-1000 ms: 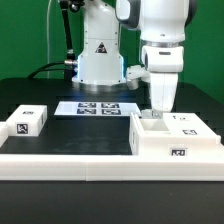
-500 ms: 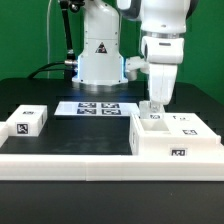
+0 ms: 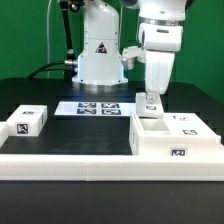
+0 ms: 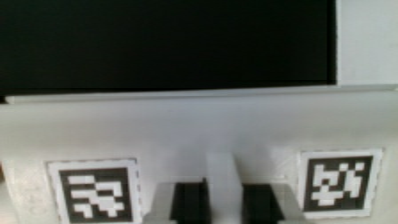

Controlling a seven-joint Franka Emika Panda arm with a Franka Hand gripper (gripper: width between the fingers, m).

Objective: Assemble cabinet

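Observation:
The large white cabinet box (image 3: 176,138) stands at the exterior view's right, with a tag on its front and tags on top. My gripper (image 3: 150,97) hangs just above the box's left rear corner. It is shut on a small white tagged panel (image 3: 151,102), held roughly flat and lifted to about the box's rim. In the wrist view the two dark fingers (image 4: 187,205) press on a narrow white strip (image 4: 226,190), with white tagged surfaces (image 4: 93,190) on both sides. A smaller white tagged block (image 3: 28,120) lies at the exterior view's left.
The marker board (image 3: 98,108) lies flat behind the parts, in front of the robot base (image 3: 100,55). A long low white border rail (image 3: 70,160) runs across the table in front of the parts. The table top is black.
My gripper has risen from down at the box's top to above it, bringing the small tagged panel up with it.

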